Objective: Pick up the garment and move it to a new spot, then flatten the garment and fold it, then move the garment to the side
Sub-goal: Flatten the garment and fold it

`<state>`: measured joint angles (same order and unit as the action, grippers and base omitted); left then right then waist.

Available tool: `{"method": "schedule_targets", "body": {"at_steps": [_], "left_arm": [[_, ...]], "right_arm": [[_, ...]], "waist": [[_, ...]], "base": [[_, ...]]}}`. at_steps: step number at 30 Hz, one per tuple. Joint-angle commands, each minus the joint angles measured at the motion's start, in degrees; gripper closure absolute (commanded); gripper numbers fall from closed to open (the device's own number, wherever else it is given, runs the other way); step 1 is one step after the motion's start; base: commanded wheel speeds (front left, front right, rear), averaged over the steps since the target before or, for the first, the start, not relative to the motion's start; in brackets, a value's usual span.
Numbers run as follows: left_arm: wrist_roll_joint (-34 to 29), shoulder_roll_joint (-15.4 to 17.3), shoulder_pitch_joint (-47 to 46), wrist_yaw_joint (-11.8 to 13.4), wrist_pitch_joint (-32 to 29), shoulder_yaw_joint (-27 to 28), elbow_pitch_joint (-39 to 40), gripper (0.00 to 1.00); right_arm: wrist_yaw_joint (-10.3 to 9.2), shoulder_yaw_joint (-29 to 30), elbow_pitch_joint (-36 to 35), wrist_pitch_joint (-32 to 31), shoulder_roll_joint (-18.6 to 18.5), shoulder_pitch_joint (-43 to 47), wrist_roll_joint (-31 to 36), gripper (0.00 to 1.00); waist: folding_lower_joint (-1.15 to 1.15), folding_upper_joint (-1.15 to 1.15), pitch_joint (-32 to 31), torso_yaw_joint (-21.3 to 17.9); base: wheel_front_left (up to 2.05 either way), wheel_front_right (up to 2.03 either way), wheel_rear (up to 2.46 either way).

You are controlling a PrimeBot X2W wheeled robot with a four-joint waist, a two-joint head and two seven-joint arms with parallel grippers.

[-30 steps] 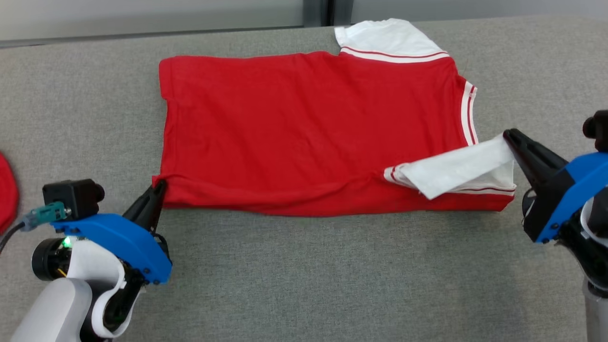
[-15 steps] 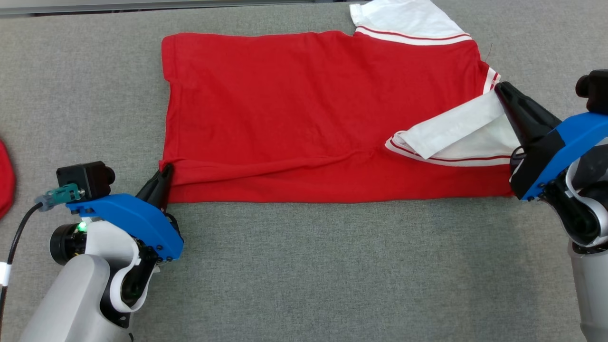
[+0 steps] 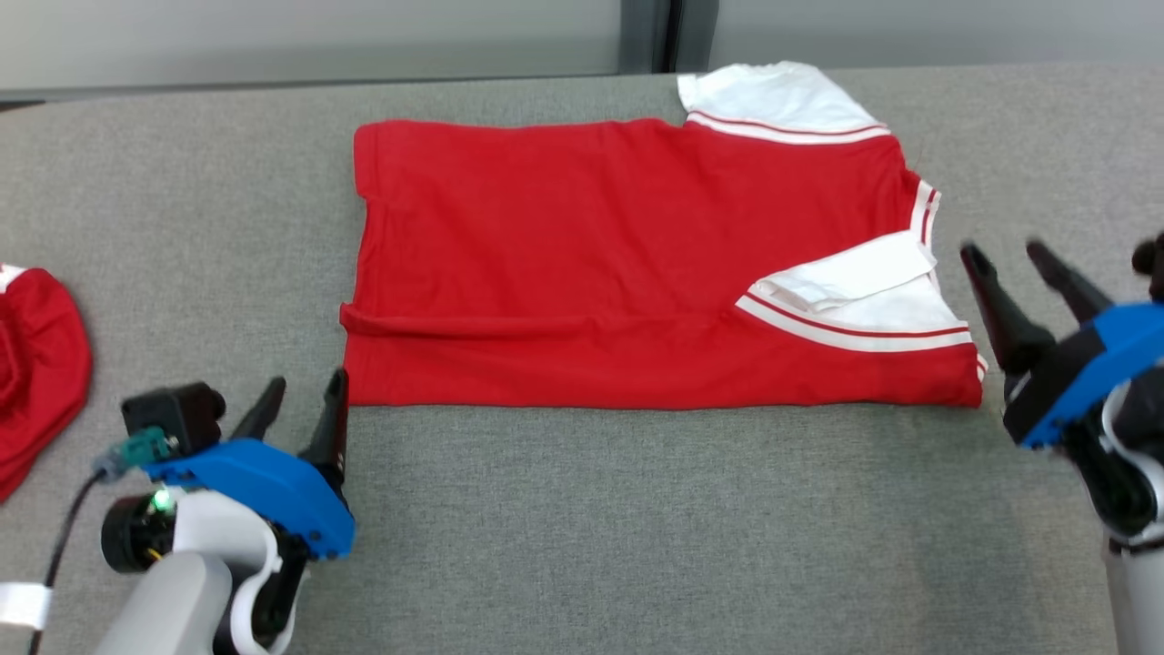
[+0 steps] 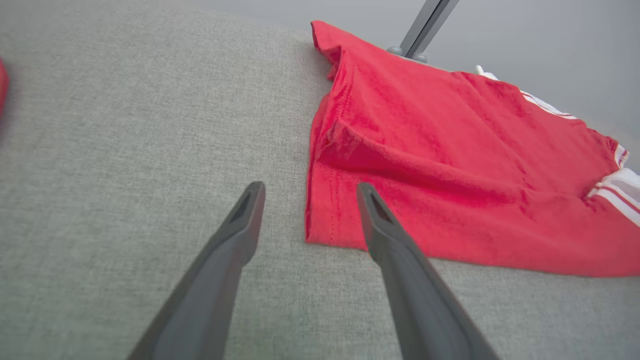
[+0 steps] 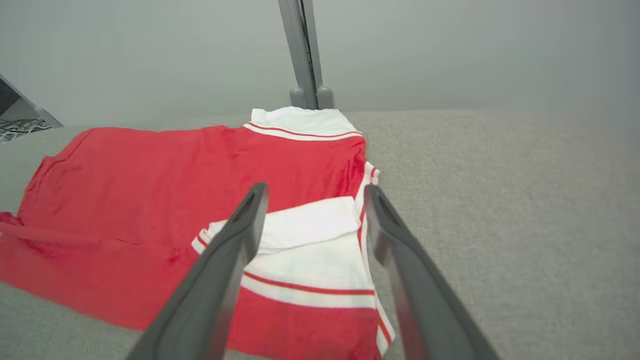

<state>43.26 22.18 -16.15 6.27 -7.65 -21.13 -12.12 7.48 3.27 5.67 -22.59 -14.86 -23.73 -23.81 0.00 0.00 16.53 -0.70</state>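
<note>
A red shirt (image 3: 591,264) with white, red-striped sleeves lies flat on the grey table, its near edge folded over. One white sleeve (image 3: 864,300) rests folded onto the red body near the right end; another sleeve (image 3: 773,95) sticks out at the far edge. My left gripper (image 3: 305,396) stands open just off the shirt's near-left corner (image 4: 325,230), touching nothing. My right gripper (image 3: 1005,255) is open beside the shirt's right end, apart from the cloth. In the right wrist view the folded sleeve (image 5: 310,250) lies between and beyond the fingers (image 5: 235,240).
A second red garment (image 3: 36,364) lies bunched at the table's left edge. A grey wall with a dark upright post (image 3: 650,36) runs behind the table (image 3: 637,528). Bare grey table surface spreads in front of the shirt.
Both grippers have let go of the shirt and drawn back, now open. The lifted white sleeve has dropped flat onto the red body. The camera view has shifted too.
</note>
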Motion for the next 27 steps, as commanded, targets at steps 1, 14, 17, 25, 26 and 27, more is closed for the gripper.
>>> {"method": "schedule_targets", "body": {"at_steps": [1, 14, 17, 25, 26, 27], "left_arm": [[-0.7, -0.1, 1.3, 0.3, 0.6, -0.5, -0.3, 0.0], [-6.7, -2.3, -4.0, 3.0, 3.8, -4.1, -8.5, 0.0], [-7.4, -3.3, -5.6, 3.4, 3.5, -4.9, -11.1, 0.0], [-6.6, -5.4, -7.2, 1.6, 2.3, -6.7, -17.3, 0.0], [-6.1, -5.7, -7.1, 0.8, 1.1, -7.2, -18.2, 0.59], [-5.5, -6.1, -7.0, 0.0, 0.2, -7.6, -18.9, 1.0]], "right_arm": [[0.03, 1.9, -0.6, -1.5, 1.3, 2.5, 1.0, 0.0], [0.03, 10.3, 2.0, 1.4, 10.8, 7.5, 9.0, 0.0], [0.03, 10.4, 5.4, 2.5, 11.4, 5.8, 9.4, 0.0], [0.03, 10.3, 14.5, 2.8, 11.9, 2.1, 10.9, 0.0], [0.03, 9.9, 15.4, 2.7, 12.0, 2.0, 10.7, 0.0], [0.03, 9.2, 16.1, 2.3, 12.0, 2.0, 10.6, 0.69]], "waist": [[0.0, 0.0, -1.0, -0.5], [0.0, 0.0, 1.2, -1.9], [0.0, 0.0, 2.4, -1.9], [0.0, 0.0, 4.3, -1.7], [0.0, 0.0, 4.4, -1.6], [0.0, 0.0, 4.4, -1.5]], "base": [[0.0, 0.0, 0.0], [0.0, 0.0, 0.0], [0.0, 0.0, 0.0], [0.0, 0.0, 0.0], [0.0, 0.0, 0.0], [0.0, 0.0, 0.0]]}}
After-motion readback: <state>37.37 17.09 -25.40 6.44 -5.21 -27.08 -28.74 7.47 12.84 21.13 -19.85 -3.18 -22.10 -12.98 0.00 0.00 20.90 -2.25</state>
